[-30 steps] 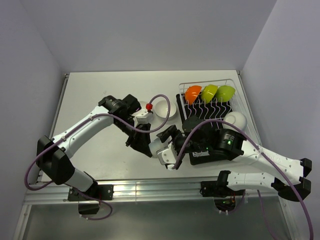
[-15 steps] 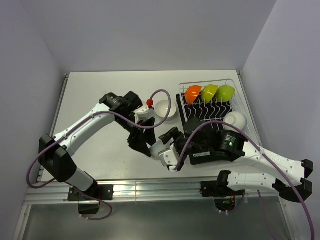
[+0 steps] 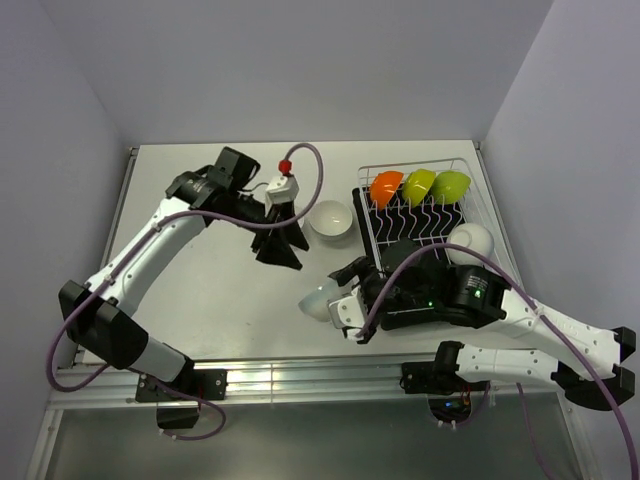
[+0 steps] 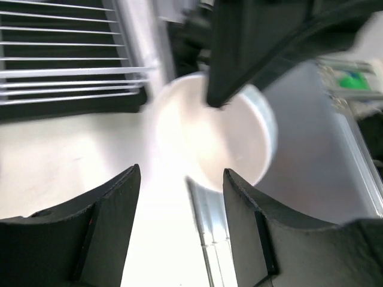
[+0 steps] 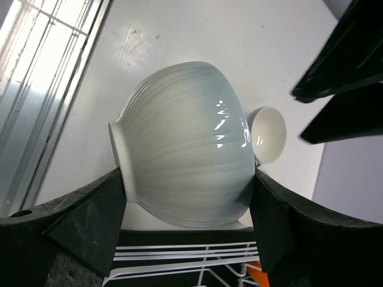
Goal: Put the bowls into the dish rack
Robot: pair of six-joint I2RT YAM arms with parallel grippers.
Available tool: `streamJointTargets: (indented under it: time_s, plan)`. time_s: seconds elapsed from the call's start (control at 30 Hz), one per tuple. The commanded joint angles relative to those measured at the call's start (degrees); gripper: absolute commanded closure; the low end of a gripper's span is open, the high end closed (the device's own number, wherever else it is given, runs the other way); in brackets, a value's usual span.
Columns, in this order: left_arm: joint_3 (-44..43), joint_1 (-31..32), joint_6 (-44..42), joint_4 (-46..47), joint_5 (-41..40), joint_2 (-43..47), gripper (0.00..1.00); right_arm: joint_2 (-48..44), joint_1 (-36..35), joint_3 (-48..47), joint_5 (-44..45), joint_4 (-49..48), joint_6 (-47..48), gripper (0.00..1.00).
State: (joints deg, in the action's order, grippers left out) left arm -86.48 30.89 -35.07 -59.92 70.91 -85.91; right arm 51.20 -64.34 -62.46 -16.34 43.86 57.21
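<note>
My right gripper [image 3: 322, 302] is shut on a white bowl [image 3: 316, 299], held on its side just left of the dish rack [image 3: 463, 165]. The right wrist view shows the fingers [image 5: 96, 221] clamping this bowl [image 5: 185, 173]. My left gripper [image 3: 280, 252] is open and empty, a short way behind and left of it. Its wrist view shows that bowl [image 4: 209, 137], blurred, beyond its open gripper [image 4: 179, 176]. A second white bowl [image 3: 330, 219] sits upright on the table by the rack; it also shows in the right wrist view [image 5: 267, 134]. In the rack stand an orange bowl [image 3: 385, 186], two lime green bowls [image 3: 419, 185] and a white one [image 3: 472, 240].
The rack's black tray [image 3: 364, 205] lies under my right arm. The aluminium rail [image 3: 300, 372] runs along the table's near edge. Grey walls close in the table on the left, back and right.
My left gripper has drawn back and away from the white bowl, leaving it in my right gripper. My right gripper has shifted slightly right with the bowl.
</note>
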Motion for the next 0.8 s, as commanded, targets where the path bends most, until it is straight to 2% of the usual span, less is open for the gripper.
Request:
streamJointTargets:
  time_s: [0.0, 0.1, 0.27, 0.47, 0.6, 0.7, 0.77]
  plan:
    - [0.34, -2.76, 12.61, 11.65, -5.86, 3.82, 0.37, -0.93, 1.31, -2.31, 1.84, -2.55, -8.85, 1.0]
    - [1.22, -4.17, 16.42, 16.67, -7.8, 4.78, 0.34, -0.23, 7.19, -4.6, -0.62, -0.89, -15.18, 1.0]
    - [2.89, -4.26, 24.77, 25.9, -12.98, 6.98, 0.3, -0.13, 23.36, -7.42, -6.42, 1.4, -22.93, 1.0]
    - [-0.18, -4.53, 29.97, 26.96, -21.86, 6.72, 0.24, 1.09, 38.82, -10.05, -10.46, 4.21, -26.98, 1.0]
    - [-3.25, -5.32, 32.87, 24.16, -26.6, 6.19, 0.2, 3.55, 51.73, -11.46, -11.61, 6.68, -26.98, 1.0]
    - [-4.14, -6.37, 34.1, 24.14, -32.84, 6.63, 0.17, 7.76, 60.69, -14.0, -13.72, 11.23, -28.2, 1.0]
    - [-2.48, -7.25, 34.54, 25.9, -39.16, 8.3, 0.16, 11.63, 63.88, -15.76, -13.9, 13.0, -29.52, 1.0]
